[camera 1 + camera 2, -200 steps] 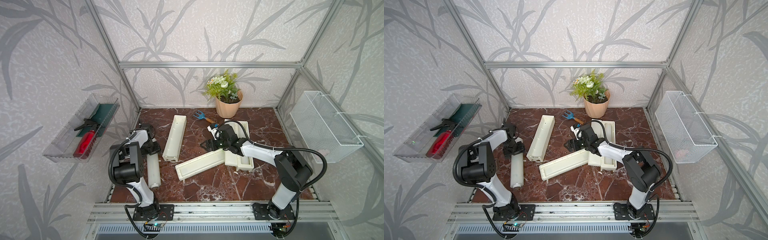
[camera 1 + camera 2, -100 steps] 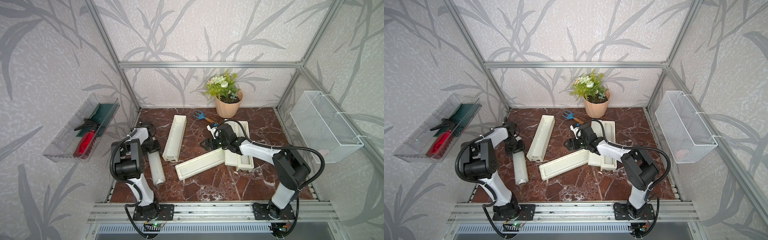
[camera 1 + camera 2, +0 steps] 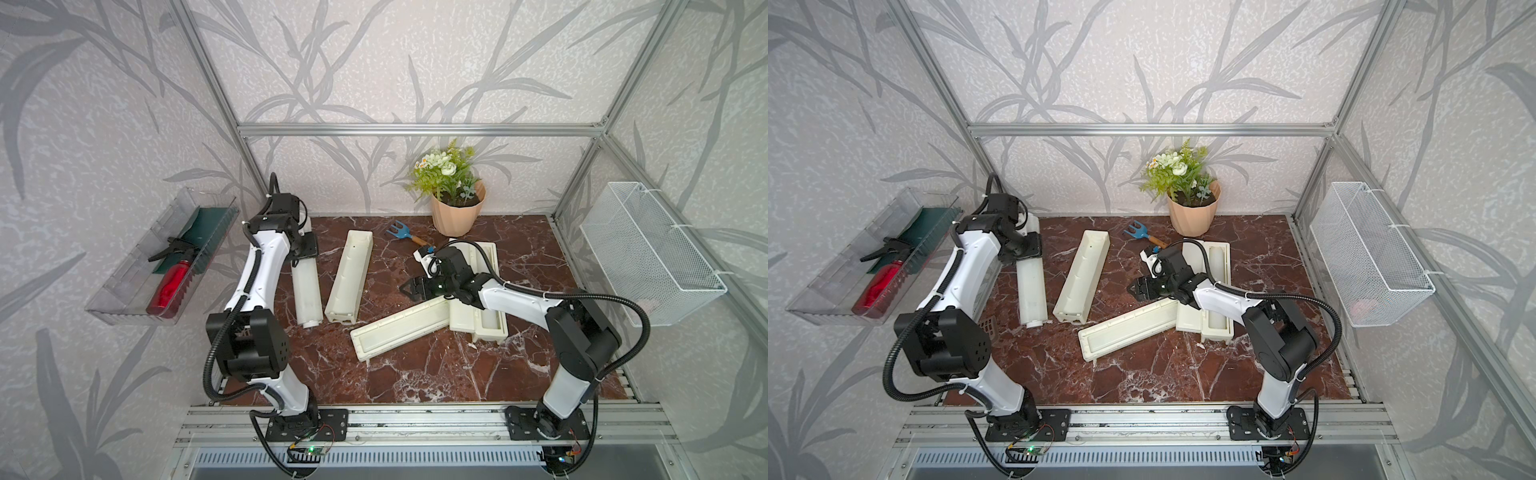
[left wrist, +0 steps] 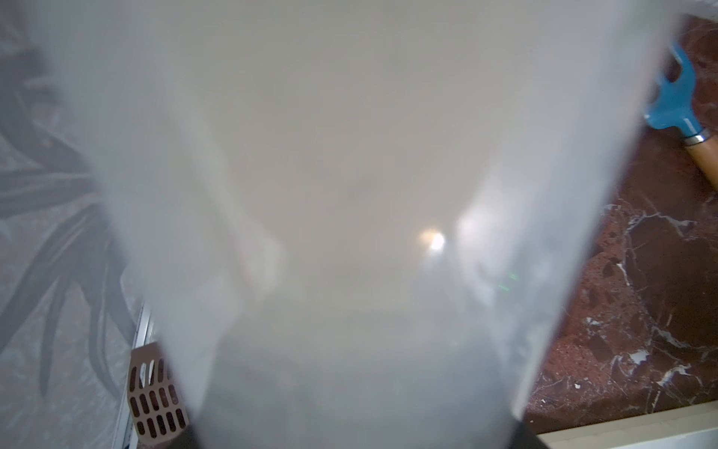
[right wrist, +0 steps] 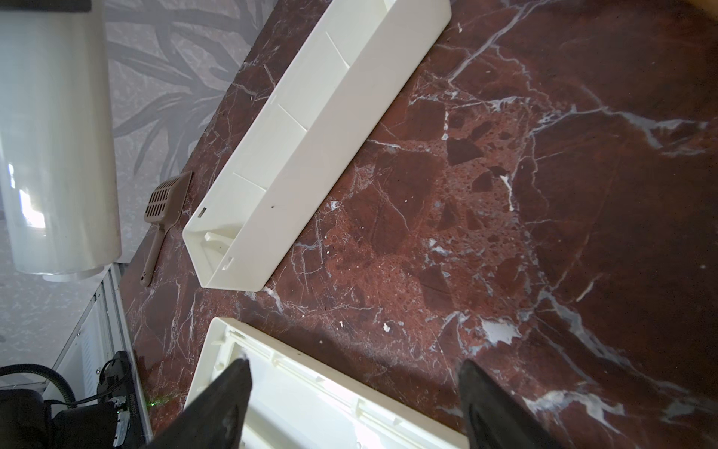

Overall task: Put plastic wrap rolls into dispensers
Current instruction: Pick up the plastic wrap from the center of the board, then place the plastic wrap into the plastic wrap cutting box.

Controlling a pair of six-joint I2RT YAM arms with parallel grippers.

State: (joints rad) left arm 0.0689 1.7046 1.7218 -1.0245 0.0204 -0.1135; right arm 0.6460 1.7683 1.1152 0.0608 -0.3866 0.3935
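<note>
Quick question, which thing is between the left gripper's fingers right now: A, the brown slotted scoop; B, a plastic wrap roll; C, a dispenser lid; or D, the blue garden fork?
B: the left gripper clamps the far end of the plastic wrap roll, whose translucent body fills the left wrist view.

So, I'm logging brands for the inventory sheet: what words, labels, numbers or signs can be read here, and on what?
No text can be read in any view.
On the empty dispenser: nothing, plain cream plastic, no label facing the cameras.
On the plastic wrap roll: no print.
On the red spray bottle: no legible label.
On the circuit board below the left arm's base: too small to read.
</note>
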